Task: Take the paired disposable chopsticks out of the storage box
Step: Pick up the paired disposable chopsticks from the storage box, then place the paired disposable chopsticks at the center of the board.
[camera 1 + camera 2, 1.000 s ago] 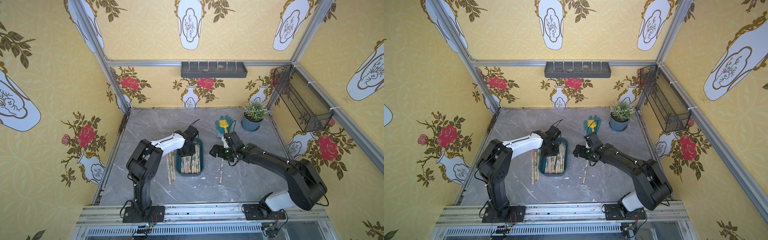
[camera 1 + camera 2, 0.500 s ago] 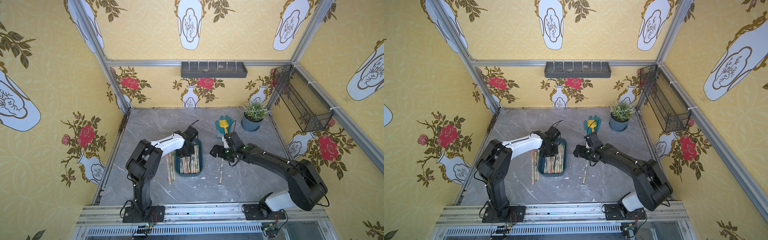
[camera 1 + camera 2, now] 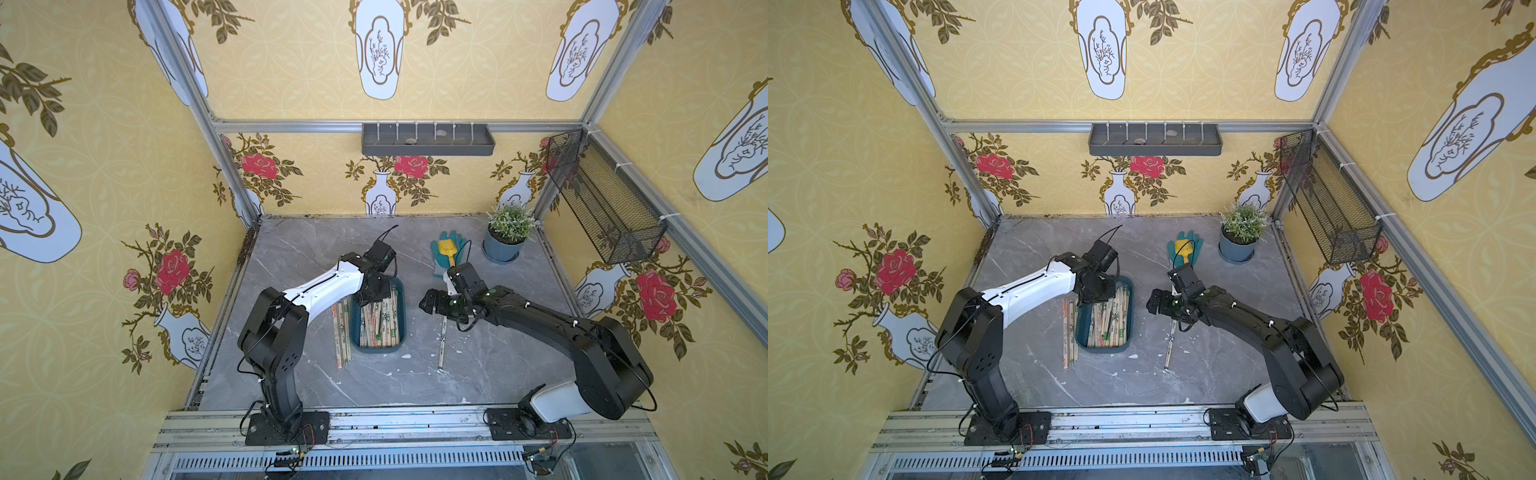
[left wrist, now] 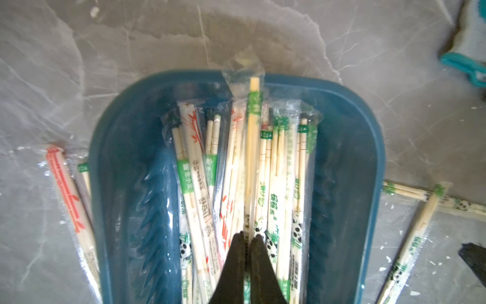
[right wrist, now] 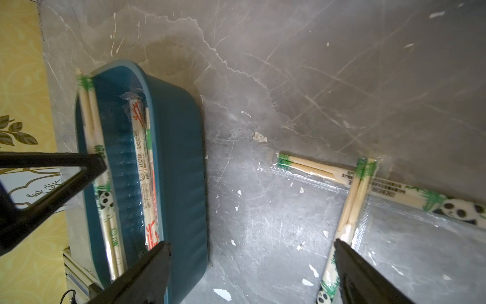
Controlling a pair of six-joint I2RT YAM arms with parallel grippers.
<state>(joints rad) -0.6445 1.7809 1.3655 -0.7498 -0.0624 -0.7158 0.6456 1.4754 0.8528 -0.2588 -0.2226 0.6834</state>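
The left jaws are clenched on one wrapped chopstick pair being lifted off the pile in the storage box, its far tip over the rim; the right jaws stand spread and empty above the worktop beside the box. Risk: the slick wrapper may slip from the narrow pinch, or overlapping neighbouring pairs may lift with it and spill.
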